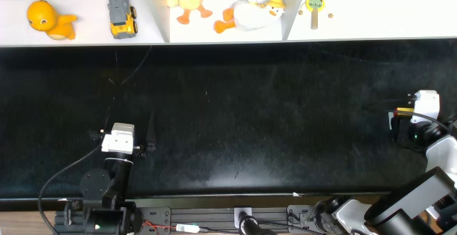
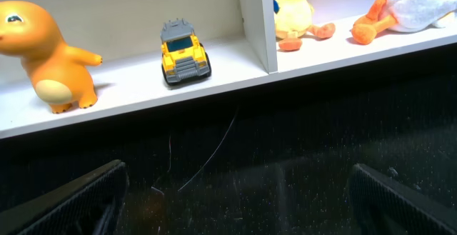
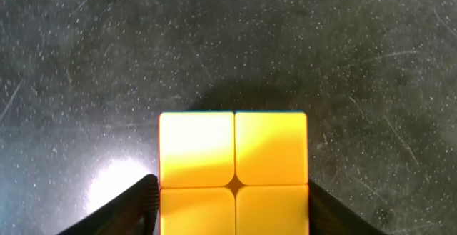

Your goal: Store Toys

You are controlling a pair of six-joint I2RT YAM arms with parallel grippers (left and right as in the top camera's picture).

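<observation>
A yellow-faced 2x2 puzzle cube [image 3: 233, 171] sits between the fingers of my right gripper [image 3: 232, 186], which is closing on its two sides over the black table. From above, that gripper [image 1: 410, 123] is at the far right, with a sliver of the cube [image 1: 404, 111] showing. My left gripper [image 2: 237, 169] is open and holds nothing, raised over the table and facing the white shelf [image 2: 214, 81]. On the shelf stand an orange figure [image 2: 46, 56], a yellow truck [image 2: 184, 51], a yellow duck plush [image 2: 293, 13] and a white duck plush [image 2: 414, 6] lying down.
The shelf [image 1: 214, 36] runs along the table's far edge with dividers between its compartments. A small green-and-yellow toy [image 1: 314, 8] stands in the right compartment. The black tabletop [image 1: 257, 121] spreads wide between the two arms. Cables trail by the left arm's base [image 1: 100, 185].
</observation>
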